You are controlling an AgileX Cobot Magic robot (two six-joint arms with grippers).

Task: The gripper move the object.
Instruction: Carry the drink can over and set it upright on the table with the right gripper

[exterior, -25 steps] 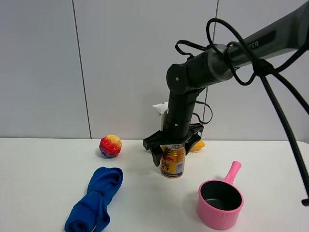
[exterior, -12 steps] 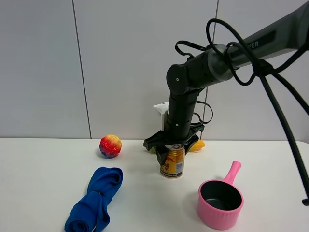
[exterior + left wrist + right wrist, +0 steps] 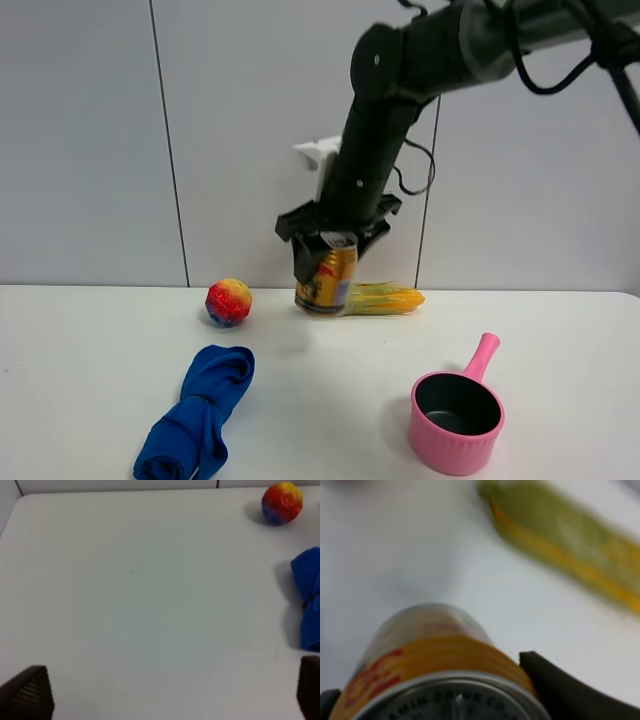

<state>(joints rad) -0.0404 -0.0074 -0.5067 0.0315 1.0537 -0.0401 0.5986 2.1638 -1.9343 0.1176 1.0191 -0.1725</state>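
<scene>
While the right gripper [image 3: 327, 256] pinches shut on its top, the can [image 3: 326, 284] hangs tilted directly beneath, clear of the table [image 3: 100, 350].

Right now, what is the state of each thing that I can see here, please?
can: held in the air, clear of the table, slightly tilted.
right gripper: shut on the can.
left gripper: open, holding nothing.
corn cob: lying on its side on the table.
ball: resting on the table.
blue cloth: bunched up on the table.
pink pot: upright, empty.
</scene>
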